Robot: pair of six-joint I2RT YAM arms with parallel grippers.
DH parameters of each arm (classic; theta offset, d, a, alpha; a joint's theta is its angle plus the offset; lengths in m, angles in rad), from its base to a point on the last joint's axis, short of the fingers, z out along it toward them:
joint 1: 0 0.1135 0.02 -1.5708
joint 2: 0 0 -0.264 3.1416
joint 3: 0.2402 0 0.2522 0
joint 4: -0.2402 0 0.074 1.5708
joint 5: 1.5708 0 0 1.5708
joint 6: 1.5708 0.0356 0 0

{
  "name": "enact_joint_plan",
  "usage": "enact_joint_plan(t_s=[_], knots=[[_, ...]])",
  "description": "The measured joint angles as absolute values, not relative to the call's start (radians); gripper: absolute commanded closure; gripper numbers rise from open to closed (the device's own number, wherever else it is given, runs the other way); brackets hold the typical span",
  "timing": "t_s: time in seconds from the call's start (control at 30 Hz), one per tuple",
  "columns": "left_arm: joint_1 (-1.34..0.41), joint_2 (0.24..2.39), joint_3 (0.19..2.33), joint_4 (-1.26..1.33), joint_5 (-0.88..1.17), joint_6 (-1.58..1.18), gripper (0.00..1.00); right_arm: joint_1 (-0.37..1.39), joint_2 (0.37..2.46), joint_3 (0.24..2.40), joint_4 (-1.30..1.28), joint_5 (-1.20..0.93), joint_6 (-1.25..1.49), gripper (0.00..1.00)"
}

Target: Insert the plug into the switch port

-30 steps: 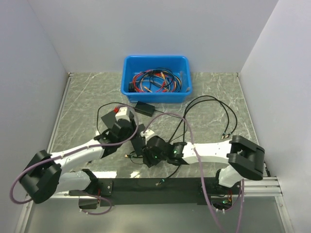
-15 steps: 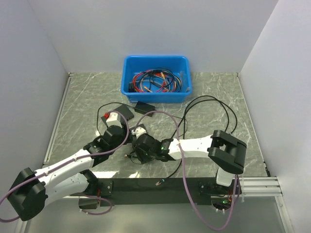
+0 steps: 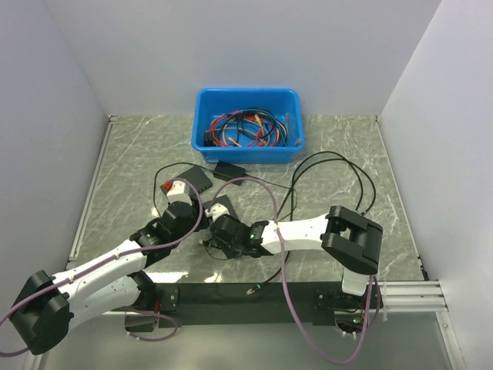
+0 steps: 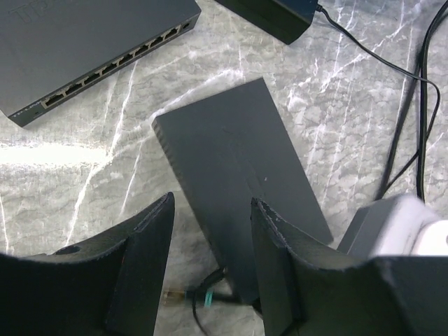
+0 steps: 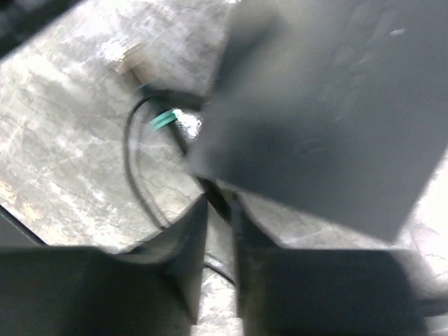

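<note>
Near the right hand [image 5: 218,201], brass-tipped plug [image 5: 143,77], on tabletop [image 5: 63,154]

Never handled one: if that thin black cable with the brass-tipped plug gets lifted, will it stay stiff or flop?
Probably floppy: the thin black cable lies in a loose curl. Likely light, being so thin. The plug, lying loose, may dangle.

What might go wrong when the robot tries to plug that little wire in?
The right gripper sits around the thin cable, not the plug itself, so the plug may flop about and miss a port on the switch. The dark flat box lies right beside the plug, so the cable might snag on its corner when lifted.
</note>
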State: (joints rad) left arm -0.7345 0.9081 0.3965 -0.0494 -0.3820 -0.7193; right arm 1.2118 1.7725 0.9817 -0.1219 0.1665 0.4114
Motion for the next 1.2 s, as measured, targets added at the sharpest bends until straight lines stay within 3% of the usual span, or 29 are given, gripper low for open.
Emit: enact_joint_plan(t_s=[0.07,0.37,0.8,1.03,1.17,1.2], knots=[[-0.735,0.907,0.397,-0.05,-0.381,-0.719,0.46,1.218,1.775,0.982,-0.116,0.169,0.414,1.0],[-0.735,0.905,0.397,-0.049,-0.378,-0.719,0.46,1.22,1.772,0.999,-0.16,0.197,0.385,1.0],[-0.736,0.9,0.397,-0.049,-0.373,-0.719,0.46,1.234,1.544,1.105,-0.54,0.388,0.27,1.0],[-0.736,0.902,0.397,-0.049,-0.373,-0.719,0.46,1.235,1.556,1.102,-0.653,0.44,0.271,0.99],[-0.737,0.929,0.397,-0.047,-0.371,-0.724,0.47,1.225,1.557,1.04,-0.64,0.407,0.291,0.51],[-0.739,0.941,0.397,-0.047,-0.371,-0.727,0.47,1.217,1.557,1.031,-0.634,0.392,0.301,0.47]])
